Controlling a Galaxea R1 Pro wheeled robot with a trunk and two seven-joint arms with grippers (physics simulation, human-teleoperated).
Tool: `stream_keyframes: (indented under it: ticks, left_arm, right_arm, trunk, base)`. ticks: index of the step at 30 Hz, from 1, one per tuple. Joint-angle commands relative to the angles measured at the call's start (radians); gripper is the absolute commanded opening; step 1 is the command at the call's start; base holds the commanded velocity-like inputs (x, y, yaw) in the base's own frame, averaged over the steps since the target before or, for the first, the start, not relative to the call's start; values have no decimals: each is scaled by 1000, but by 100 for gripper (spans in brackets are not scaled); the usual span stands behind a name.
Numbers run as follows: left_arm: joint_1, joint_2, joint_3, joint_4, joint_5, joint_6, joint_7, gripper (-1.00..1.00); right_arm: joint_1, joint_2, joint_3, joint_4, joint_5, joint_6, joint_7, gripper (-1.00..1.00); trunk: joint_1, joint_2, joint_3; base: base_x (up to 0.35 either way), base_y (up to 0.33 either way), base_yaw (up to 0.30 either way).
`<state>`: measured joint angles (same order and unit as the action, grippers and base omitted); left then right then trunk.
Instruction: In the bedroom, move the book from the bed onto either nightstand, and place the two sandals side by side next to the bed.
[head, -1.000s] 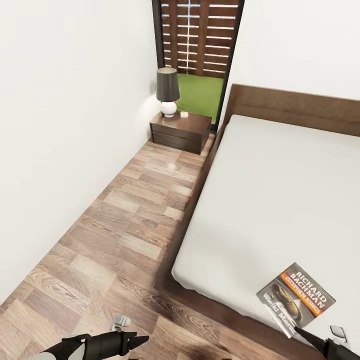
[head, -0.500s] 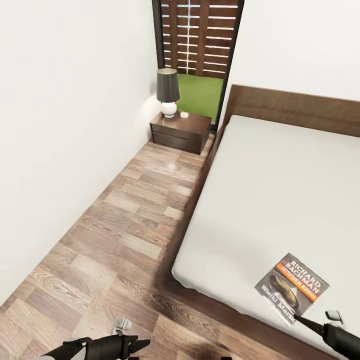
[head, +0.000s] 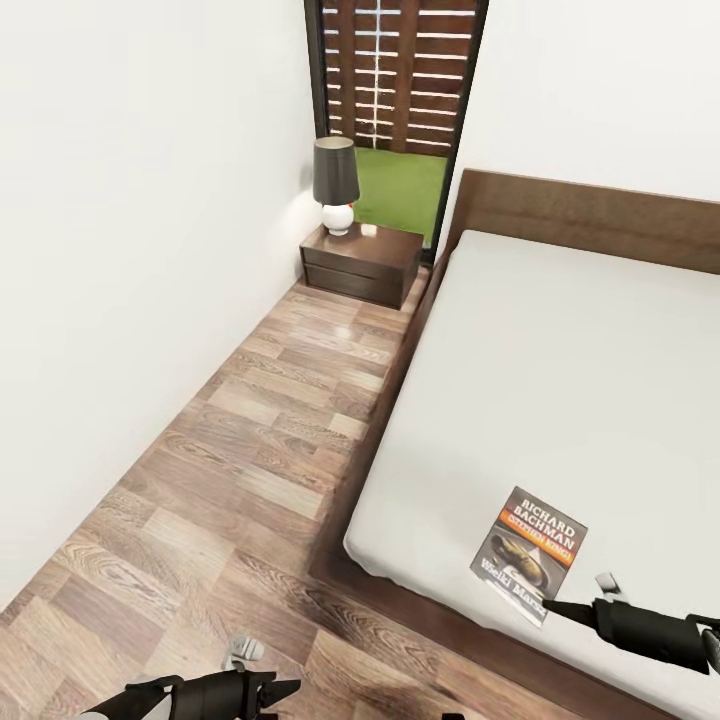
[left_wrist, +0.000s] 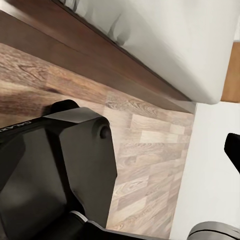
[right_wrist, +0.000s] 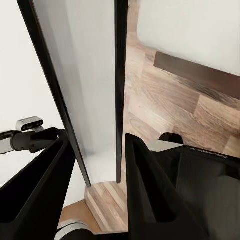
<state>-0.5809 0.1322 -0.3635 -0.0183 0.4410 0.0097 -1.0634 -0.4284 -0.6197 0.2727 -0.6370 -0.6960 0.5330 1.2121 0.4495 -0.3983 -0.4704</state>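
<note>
The book (head: 530, 553), dark grey with an orange band, is over the near corner of the bed's grey mattress (head: 560, 380). My right gripper (head: 552, 606) is shut on the book's near edge. In the right wrist view the book (right_wrist: 90, 75) stands edge-on between the two black fingers (right_wrist: 150, 190). My left gripper (head: 285, 686) hangs low over the wood floor beside the bed frame, open and holding nothing, and its fingers (left_wrist: 75, 165) stand wide apart in the left wrist view. The nightstand (head: 362, 262) stands by the headboard. The sandals are out of view.
A lamp (head: 336, 185) with a dark shade and a small white object (head: 368, 229) sit on the nightstand. Behind it is a tall dark-framed window (head: 400, 70). A strip of plank floor (head: 270, 430) runs between the white wall and the bed.
My right gripper has moved left and slightly away from me with the book in it, and the book has turned more upright in the picture. The left arm has barely moved.
</note>
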Motion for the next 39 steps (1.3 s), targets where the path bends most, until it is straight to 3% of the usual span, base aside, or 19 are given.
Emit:
stream_keyframes:
  ticks: [1,39]
  left_arm:
    - [0,1,-8,0,9,1,-3,100]
    - [0,1,-8,0,12,2,-3,100]
  right_arm:
    - [-1,-1,6,-3,-9,9,-1,-100]
    - [-1,-3,7,-9,-7,2,-4,-100]
  trunk:
    - [1,-2,-1]
    - [1,-2,56]
  base:
    - [0,0,0]
    - [0,0,0]
